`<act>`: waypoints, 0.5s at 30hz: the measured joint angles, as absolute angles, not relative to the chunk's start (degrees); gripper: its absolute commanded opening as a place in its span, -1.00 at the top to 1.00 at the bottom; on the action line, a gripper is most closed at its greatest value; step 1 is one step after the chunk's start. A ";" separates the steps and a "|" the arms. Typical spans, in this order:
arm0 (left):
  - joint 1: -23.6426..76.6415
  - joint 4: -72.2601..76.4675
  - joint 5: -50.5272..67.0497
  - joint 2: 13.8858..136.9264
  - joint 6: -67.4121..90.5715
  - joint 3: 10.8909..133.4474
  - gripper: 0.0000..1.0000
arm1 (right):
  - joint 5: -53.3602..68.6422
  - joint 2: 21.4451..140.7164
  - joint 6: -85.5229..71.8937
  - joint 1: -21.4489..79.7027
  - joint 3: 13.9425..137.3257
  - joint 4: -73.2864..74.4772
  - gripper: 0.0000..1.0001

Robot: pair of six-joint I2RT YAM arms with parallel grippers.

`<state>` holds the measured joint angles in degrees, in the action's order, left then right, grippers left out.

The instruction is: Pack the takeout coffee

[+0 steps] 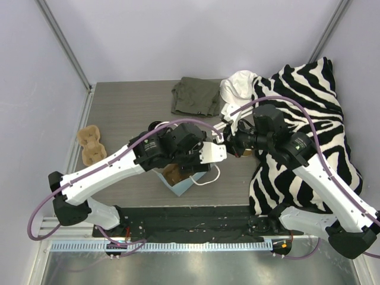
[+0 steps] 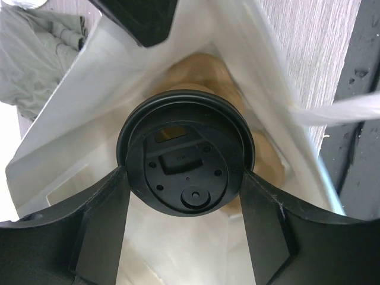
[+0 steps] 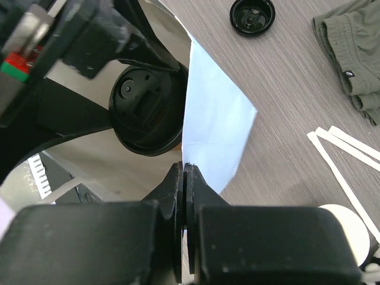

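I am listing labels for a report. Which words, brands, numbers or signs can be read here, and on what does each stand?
None can be read.
Lid: raised marks, no legible letters.
Green cloth: small white logo, too blurred.

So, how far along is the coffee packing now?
Done: the right pincer is shut on the bag edge, holding it open. In hand: the left pincer grips the lidded cup inside the bag mouth. Left: probably set it down, release it and pull out.
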<state>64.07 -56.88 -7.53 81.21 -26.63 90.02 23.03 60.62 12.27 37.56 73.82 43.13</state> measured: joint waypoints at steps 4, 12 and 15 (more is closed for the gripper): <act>64.07 -56.01 -7.42 79.00 -27.79 88.36 0.03 | 23.07 60.69 11.11 37.56 73.80 42.52 0.98; 64.07 -53.98 -5.74 75.05 -29.30 82.54 0.03 | 22.31 61.23 8.88 37.56 73.80 41.69 0.62; 64.10 -53.56 -5.06 74.13 -29.26 79.68 0.04 | 21.74 61.34 8.01 37.56 73.80 41.60 0.24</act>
